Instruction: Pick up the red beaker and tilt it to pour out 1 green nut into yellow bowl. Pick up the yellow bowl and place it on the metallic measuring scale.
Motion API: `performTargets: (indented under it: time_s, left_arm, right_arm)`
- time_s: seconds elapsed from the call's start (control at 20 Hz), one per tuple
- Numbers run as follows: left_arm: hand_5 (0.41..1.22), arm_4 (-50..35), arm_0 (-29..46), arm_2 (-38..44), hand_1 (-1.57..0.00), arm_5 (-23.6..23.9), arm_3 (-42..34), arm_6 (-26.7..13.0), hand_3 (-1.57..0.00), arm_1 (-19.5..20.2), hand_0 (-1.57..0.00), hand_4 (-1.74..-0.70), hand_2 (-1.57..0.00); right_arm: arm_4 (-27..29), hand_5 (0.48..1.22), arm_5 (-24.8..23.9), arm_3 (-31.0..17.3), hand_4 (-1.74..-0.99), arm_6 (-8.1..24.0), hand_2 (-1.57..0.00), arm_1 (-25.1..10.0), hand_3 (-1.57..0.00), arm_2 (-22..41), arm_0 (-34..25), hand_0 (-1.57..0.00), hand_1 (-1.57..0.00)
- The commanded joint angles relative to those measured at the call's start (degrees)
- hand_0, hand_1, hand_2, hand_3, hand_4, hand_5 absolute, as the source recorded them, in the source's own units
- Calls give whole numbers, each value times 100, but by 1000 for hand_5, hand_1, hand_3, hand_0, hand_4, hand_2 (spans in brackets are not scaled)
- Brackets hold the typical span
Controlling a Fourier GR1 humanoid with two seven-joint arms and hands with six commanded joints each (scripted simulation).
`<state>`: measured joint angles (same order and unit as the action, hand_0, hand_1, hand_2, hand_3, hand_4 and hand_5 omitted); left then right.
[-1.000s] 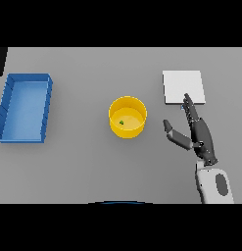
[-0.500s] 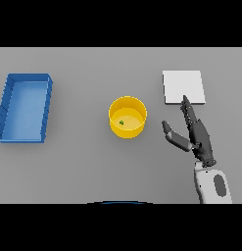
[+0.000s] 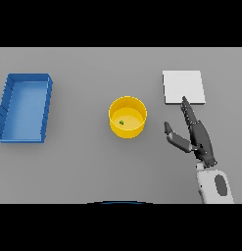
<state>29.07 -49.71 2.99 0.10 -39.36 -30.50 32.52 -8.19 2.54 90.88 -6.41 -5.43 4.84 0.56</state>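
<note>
The right hand (image 3: pixel 195 137), fingers spread and empty, has barely drifted toward the yellow bowl (image 3: pixel 128 117), which sits mid-surface holding the green nut (image 3: pixel 121 122); the scale (image 3: pixel 184 87) waits far right.

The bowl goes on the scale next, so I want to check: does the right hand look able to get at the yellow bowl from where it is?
Probably yes. The right hand is open, just right of the yellow bowl, with only bare table between them.
</note>
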Motion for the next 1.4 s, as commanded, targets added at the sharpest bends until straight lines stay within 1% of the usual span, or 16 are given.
performTargets:
  time_s: [0.0,0.15,0.2,0.25,0.3,0.4,0.45,0.55,0.6,0.65,0.75,0.8,0.9,1.1,1.2,1.35]
  left_arm:
    - [1221,-42,215,-16,-1571,33,-343,-88,-1415,-12,-1571,-1740,-1571]
    - [1221,-176,790,9,-1571,73,-1055,-317,-1340,-42,-1571,-1738,-1571]
    - [1190,-198,892,12,-1571,114,-1251,-425,-1326,-89,-1571,-1738,-1571]
    - [1146,-181,979,35,-1571,163,-1349,-440,-1319,-145,-1571,-1737,-1571]
    - [1106,-210,1129,51,-1571,161,-1516,-441,-1369,-158,-1571,-1682,-1571]
    - [962,-227,1309,71,-1571,15,-1691,-445,-1442,-198,-1571,-1588,-1571]
    - [896,-261,1421,62,-1571,-41,-1838,-445,-1273,-239,-1571,-1502,-1571]
    - [810,-380,1597,76,-1571,-259,-2130,-432,-935,-263,-1571,-1253,-1571]
    - [779,-573,1672,136,-1520,-444,-2336,-427,-852,-252,-1571,-1135,-1410]
    - [757,-757,1711,206,-1291,-642,-2468,-429,-715,-316,-1437,-1046,-1163]
    - [716,-973,1813,291,-830,-930,-2656,-438,-464,-363,-982,-922,-747]
    - [701,-1008,1834,258,-664,-1017,-2752,-422,-371,-360,-785,-883,-597]
    - [678,-998,1841,214,-425,-1176,-2803,-444,-237,-324,-502,-830,-382]
    - [655,-740,1811,137,-173,-1457,-2619,-445,-97,-297,-205,-778,-156]
    - [655,-659,1811,119,-111,-1519,-2642,-436,-61,-260,-131,-760,-99]
    - [658,-515,1878,41,-56,-1289,-2769,-413,-31,-349,-67,-734,-50]
  right_arm:
    - [-27,720,-11,48,-1309,-19,1,-16,1,10,22,1,1]
    - [-111,724,-56,104,-1327,15,1,-12,1,53,104,1,1]
    - [-84,723,-72,52,-1332,90,1,27,1,36,23,1,1]
    - [-62,725,-72,116,-1335,66,1,24,1,29,39,1,1]
    - [-65,727,-76,99,-1336,69,1,21,1,25,22,1,1]
    - [-148,728,-115,103,-1326,75,1,8,1,49,15,1,1]
    - [-117,730,-83,117,-1326,19,1,-9,1,42,29,1,1]
    - [-141,730,-89,61,-1327,137,1,13,1,59,-8,1,1]
    - [-167,731,-115,62,-1325,139,1,49,1,83,-26,1,1]
    - [-171,731,-127,120,-1320,190,1,23,1,69,-92,1,1]
    - [-142,727,-133,40,-1321,195,1,60,1,54,-69,1,1]
    - [-138,726,-136,-2,-1320,196,1,24,1,15,-123,1,1]
    - [-124,725,-100,14,-1318,116,1,1,1,19,-35,1,1]
    - [-147,717,-102,-16,-1308,80,1,-57,1,-7,-75,1,1]
    - [-204,717,-136,0,-1305,80,1,-54,1,19,-61,1,1]
    - [-176,713,-121,27,-1279,228,1,21,1,56,-81,1,1]
